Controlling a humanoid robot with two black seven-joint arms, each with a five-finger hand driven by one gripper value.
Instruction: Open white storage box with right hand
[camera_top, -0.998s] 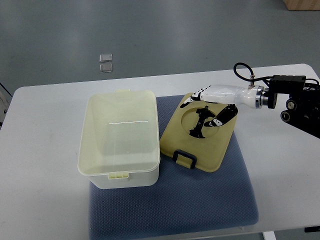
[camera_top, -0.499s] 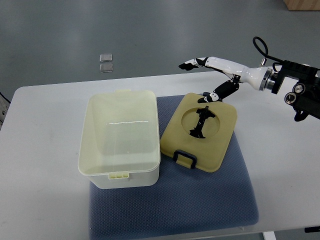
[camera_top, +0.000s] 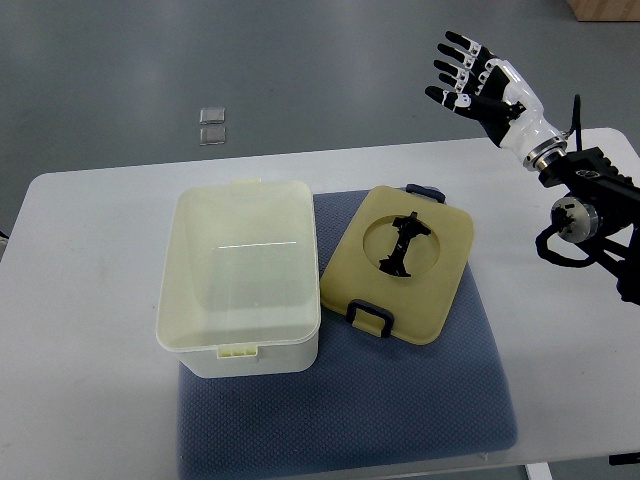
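The white storage box (camera_top: 238, 277) stands open and empty on a blue mat (camera_top: 400, 400), left of centre. Its yellowish lid (camera_top: 398, 262) lies flat on the mat just right of the box, black handle and dark latches showing. My right hand (camera_top: 472, 75) is raised high at the upper right, above the table's far edge, well away from the lid. Its fingers (camera_top: 452, 70) are spread and hold nothing. The left arm is out of view.
The white table (camera_top: 90, 300) carries the mat and box. Two small clear squares (camera_top: 211, 125) lie on the grey floor beyond the table. A cardboard corner (camera_top: 605, 8) shows at the top right.
My right hand has lifted off the lid and swung up and to the right, turning its fingers upward. The lid stays lying flat beside the box.
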